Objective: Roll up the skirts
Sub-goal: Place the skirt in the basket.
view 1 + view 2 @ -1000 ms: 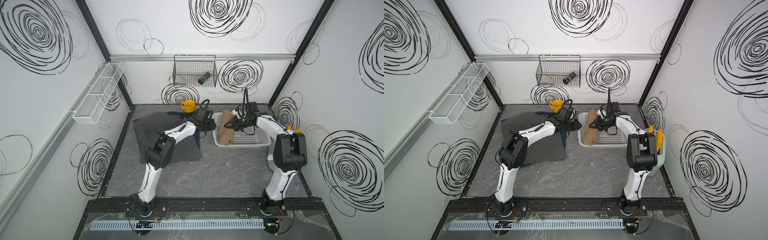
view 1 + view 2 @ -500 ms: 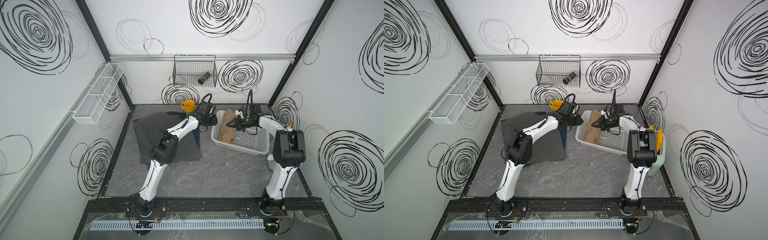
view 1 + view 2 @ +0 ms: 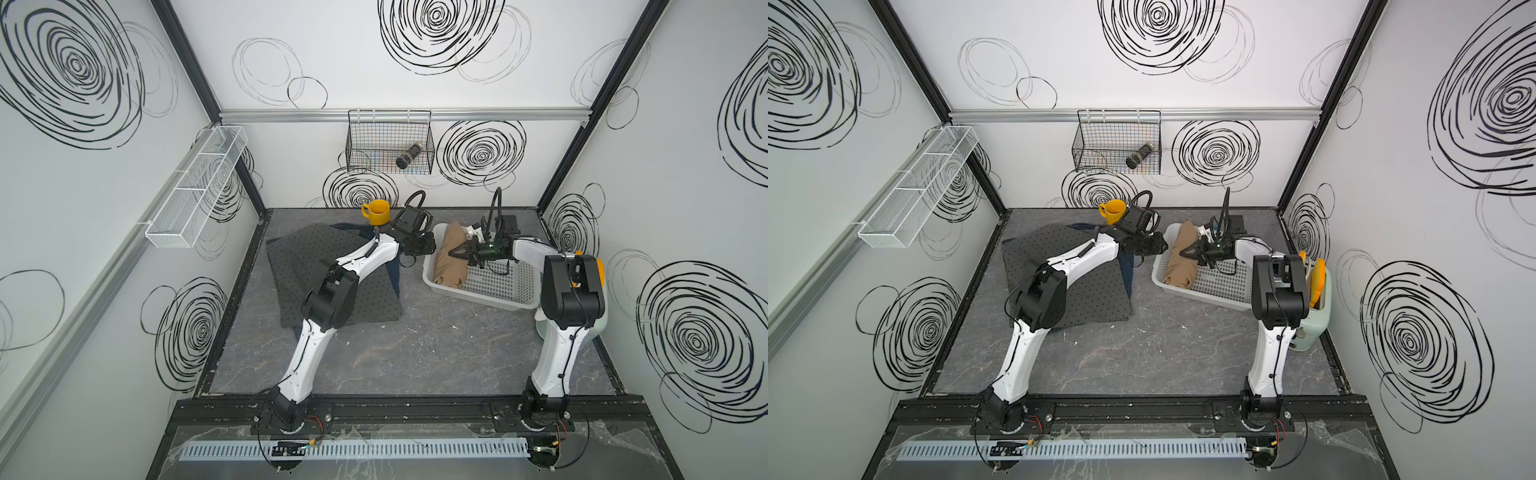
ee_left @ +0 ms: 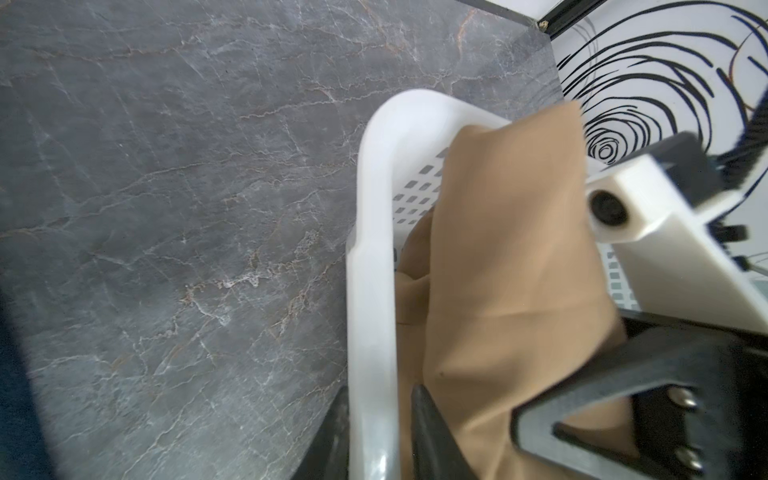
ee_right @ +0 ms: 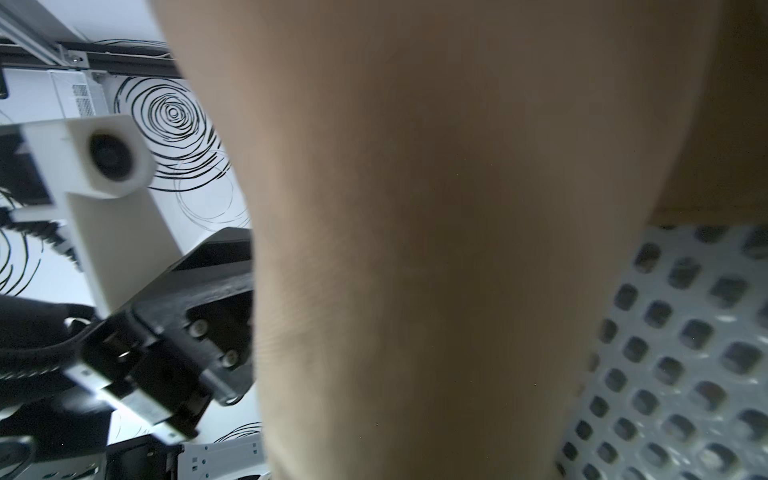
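Where the left gripper [image 4: 380, 399] stands: at the rim of the white basket [image 3: 498, 284], on the side nearest the spread skirts, with one finger [image 4: 334, 436] outside the wall and one inside.
left gripper, state: jaws narrowly parted astride the rim. A sliver of cloth shows between the inner finger and the wall, so nothing is clamped.
right gripper [image 3: 459, 254]: over the basket, reaching in from the right and closed on the tan skirt [image 3: 449, 272]. Its fingertips are buried in the cloth, which fills the right wrist view.
tan skirt: rolled into a bundle inside the white basket, lying along its left wall, far end rising to the rim.
white basket: right rear of the table [image 3: 415, 353], skewed to the table edges. Its perforated floor is bare to the right of the bundle.
dotted grey skirt [image 3: 299, 266]: spread flat at the left rear of the table, under the left arm, not rolled.
denim skirt [image 3: 394, 280]: beneath the grey one. Only dark blue edges show, at its right side and rear.
yellow mug [image 3: 378, 212]: upright at the rear edge, just beyond the skirts.
black wire basket [image 3: 388, 141]: hung on the rear wall, with a dark cylinder [image 3: 409, 154] lying inside.
white wire shelf [image 3: 195, 187]: on the left wall.
pale green container [image 3: 1316, 307]: at the right edge of the table, beside the right arm.
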Robot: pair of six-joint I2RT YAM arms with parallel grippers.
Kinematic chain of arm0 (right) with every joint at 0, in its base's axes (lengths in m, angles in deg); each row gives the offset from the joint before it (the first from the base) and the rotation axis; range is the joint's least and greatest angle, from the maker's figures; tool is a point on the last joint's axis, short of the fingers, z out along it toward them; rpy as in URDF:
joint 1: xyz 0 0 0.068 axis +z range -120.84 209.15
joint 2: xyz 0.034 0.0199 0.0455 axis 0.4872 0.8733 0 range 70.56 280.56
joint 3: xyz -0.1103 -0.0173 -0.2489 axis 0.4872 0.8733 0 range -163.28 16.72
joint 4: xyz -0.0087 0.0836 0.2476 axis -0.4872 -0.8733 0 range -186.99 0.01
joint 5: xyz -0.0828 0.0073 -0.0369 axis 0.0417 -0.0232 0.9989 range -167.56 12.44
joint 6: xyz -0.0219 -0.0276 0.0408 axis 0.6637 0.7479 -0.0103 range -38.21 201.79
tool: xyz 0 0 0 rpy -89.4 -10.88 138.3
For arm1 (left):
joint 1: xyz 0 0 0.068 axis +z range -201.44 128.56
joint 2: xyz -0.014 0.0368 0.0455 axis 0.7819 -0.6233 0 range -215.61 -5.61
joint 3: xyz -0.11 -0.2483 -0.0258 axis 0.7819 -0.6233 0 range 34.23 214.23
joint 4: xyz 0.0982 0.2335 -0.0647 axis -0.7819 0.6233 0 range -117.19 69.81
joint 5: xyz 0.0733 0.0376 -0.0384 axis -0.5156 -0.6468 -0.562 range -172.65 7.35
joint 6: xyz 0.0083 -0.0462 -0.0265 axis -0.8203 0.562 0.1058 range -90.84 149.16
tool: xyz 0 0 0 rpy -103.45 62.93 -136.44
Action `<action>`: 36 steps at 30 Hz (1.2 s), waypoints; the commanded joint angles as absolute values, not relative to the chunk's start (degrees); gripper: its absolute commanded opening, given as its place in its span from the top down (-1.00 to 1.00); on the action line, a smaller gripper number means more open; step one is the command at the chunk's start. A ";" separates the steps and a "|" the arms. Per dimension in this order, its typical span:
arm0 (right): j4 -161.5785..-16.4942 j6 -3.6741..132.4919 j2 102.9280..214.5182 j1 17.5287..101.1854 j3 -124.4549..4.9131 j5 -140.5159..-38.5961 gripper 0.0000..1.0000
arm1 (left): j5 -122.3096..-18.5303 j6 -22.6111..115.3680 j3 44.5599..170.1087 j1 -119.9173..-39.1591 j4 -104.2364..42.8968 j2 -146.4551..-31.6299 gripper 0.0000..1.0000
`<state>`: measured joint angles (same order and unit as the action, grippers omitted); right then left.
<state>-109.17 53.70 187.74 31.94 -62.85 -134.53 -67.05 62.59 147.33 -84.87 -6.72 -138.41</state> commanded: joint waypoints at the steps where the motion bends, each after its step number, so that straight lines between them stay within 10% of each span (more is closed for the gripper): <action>1: -112.78 55.27 189.64 31.90 -64.06 -128.89 0.83 | -67.13 64.30 146.88 -85.28 -8.62 -135.67 0.33; 15: -117.99 52.20 189.87 33.95 -69.60 -117.54 0.08 | -67.68 68.29 144.72 -86.11 -9.47 -129.69 -0.21; 19: -118.08 52.83 186.47 34.43 -68.38 -112.19 -0.99 | -69.62 67.88 141.29 -85.35 -9.69 -127.31 -0.42; 30: -125.09 52.35 178.85 35.20 -73.67 -98.92 -0.96 | -74.79 68.87 132.09 -83.28 -10.25 -118.73 -0.94; 36: -134.33 49.08 168.44 37.20 -75.04 -84.54 -1.00 | -75.15 71.60 125.97 -83.31 -10.57 -113.13 -0.89</action>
